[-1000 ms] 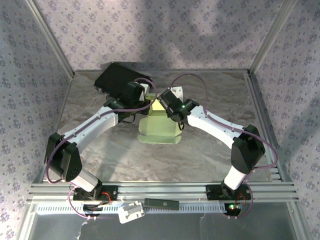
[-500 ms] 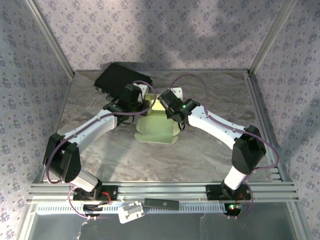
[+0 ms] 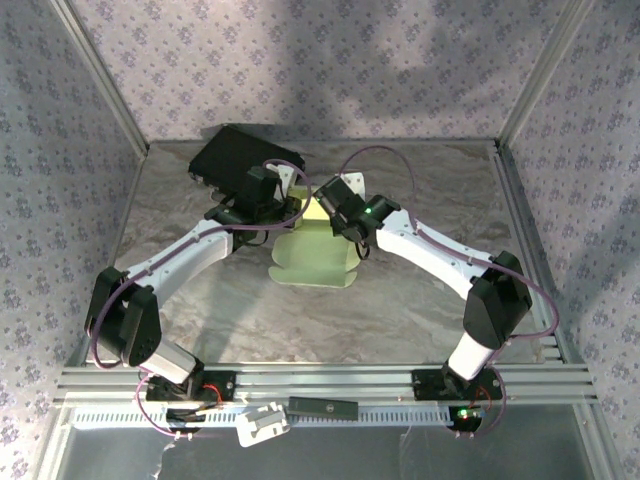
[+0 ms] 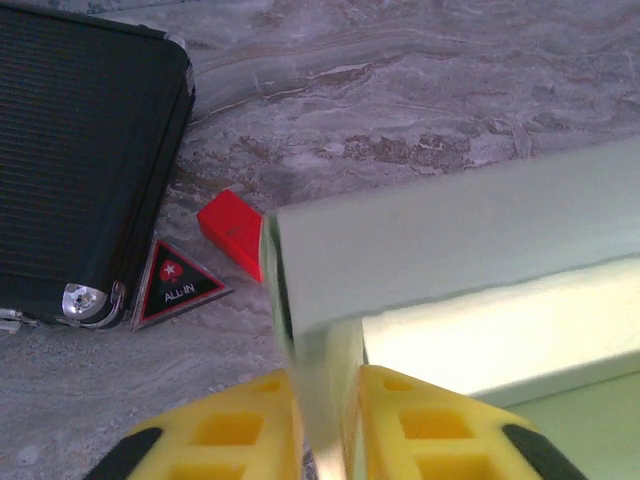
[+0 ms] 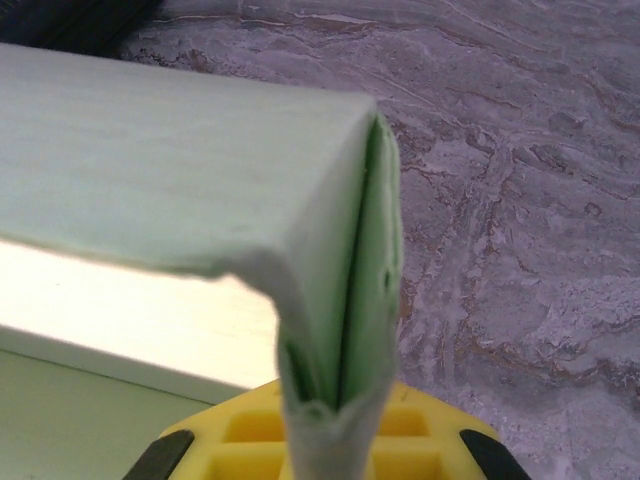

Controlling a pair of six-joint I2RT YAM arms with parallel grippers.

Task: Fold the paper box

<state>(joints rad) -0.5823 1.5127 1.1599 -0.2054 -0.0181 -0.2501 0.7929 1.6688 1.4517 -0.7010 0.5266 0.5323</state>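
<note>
A: Box status?
B: Paper box mid-frame in top view, near end down on table, far wall lifted btw both claws. Black case just behind it, upper left.
A: Claws?
B: Left claw nearly closed, yellow pads pinching one thin wall, bottom centre of wrist view. Right claw same, clamped on a doubled-over corner, bottom centre.
A: Handling?
B: By the look: very light, thin card, floppy away from creases, dents easily. Corner crumpled at the right pinch. Smooth face, prob slippery. Best gripped close to fold lines/edges, low force, both claws moving together, else wall buckles or tears.
</note>
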